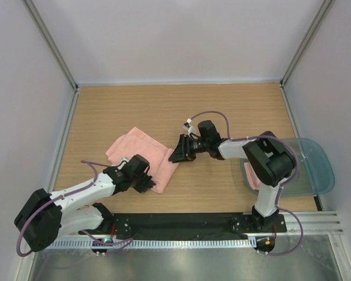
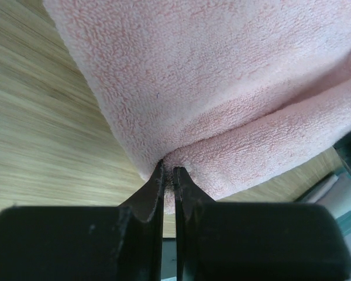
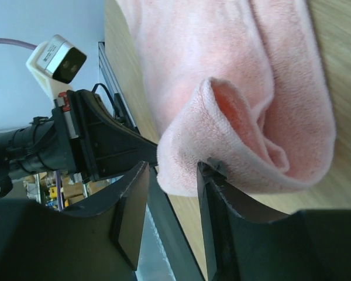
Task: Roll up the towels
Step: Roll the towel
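A salmon-pink towel [image 1: 141, 151] lies folded on the wooden table, left of centre. My left gripper [image 1: 146, 182] is at its near edge, shut on a pinch of the terry cloth, as the left wrist view [image 2: 168, 171] shows on the towel [image 2: 222, 82]. My right gripper [image 1: 179, 156] is at the towel's right edge, its jaws open. In the right wrist view [image 3: 174, 170] a rolled-over fold of the towel [image 3: 234, 76] hangs between them and rests on one finger [image 3: 213, 193]. A second pink towel [image 1: 251, 175] lies in the tray, mostly hidden by the right arm.
A translucent teal tray [image 1: 317, 167] stands at the right edge of the table. Grey walls enclose the table at the back and both sides. A black rail [image 1: 181, 222] carrying the arm bases runs along the near edge. The left arm [image 3: 99, 146] shows close by in the right wrist view.
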`<state>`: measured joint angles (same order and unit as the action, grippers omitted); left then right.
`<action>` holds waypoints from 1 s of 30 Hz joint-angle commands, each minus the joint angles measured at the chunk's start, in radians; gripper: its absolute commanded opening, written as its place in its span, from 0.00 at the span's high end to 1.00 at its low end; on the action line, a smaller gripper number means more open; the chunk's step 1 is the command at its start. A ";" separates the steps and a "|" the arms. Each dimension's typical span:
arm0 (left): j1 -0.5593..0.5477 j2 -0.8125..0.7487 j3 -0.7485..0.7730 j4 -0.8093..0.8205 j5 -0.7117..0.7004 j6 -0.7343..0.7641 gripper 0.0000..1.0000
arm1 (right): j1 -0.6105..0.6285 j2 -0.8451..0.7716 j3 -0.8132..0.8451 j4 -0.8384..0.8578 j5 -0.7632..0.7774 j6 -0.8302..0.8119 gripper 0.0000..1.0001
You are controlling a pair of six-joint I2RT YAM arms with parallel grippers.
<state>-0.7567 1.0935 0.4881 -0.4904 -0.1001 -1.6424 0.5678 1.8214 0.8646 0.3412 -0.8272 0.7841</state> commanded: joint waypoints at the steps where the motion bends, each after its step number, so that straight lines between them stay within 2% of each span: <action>1: 0.011 0.037 -0.023 0.001 -0.046 0.006 1.00 | 0.004 0.070 -0.003 0.154 -0.029 0.032 0.55; 5: 0.023 0.080 -0.011 0.009 -0.049 0.053 0.98 | 0.004 0.134 -0.001 0.185 -0.015 0.041 0.57; 8: 0.033 0.109 0.012 0.000 -0.056 0.099 0.89 | 0.004 0.153 -0.004 0.165 0.016 0.021 0.58; 11: 0.033 0.123 0.050 -0.042 -0.079 0.142 0.82 | 0.003 0.151 0.011 0.061 0.080 -0.040 0.59; 15: 0.033 0.118 0.112 -0.140 -0.137 0.243 0.75 | 0.003 0.125 0.059 -0.192 0.215 -0.141 0.60; 17: 0.031 0.120 0.163 -0.213 -0.170 0.277 0.74 | 0.003 0.108 0.086 -0.252 0.275 -0.164 0.59; 23: -0.016 0.144 0.314 -0.431 -0.352 0.348 0.74 | 0.003 0.092 0.149 -0.406 0.329 -0.209 0.60; 27: -0.073 0.141 0.440 -0.496 -0.449 0.401 0.75 | 0.003 0.087 0.175 -0.449 0.324 -0.210 0.60; 28: -0.129 0.138 0.470 -0.504 -0.508 0.414 0.75 | 0.003 0.082 0.180 -0.455 0.323 -0.210 0.60; 29: -0.159 0.138 0.495 -0.499 -0.536 0.433 0.74 | 0.006 0.078 0.185 -0.459 0.323 -0.210 0.60; 30: -0.185 0.134 0.529 -0.440 -0.552 0.519 0.74 | 0.006 0.067 0.189 -0.468 0.323 -0.212 0.60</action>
<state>-0.8726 1.2388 0.9279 -0.9218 -0.4858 -1.2572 0.5797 1.9114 1.0454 0.0002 -0.6189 0.6308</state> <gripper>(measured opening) 0.259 0.397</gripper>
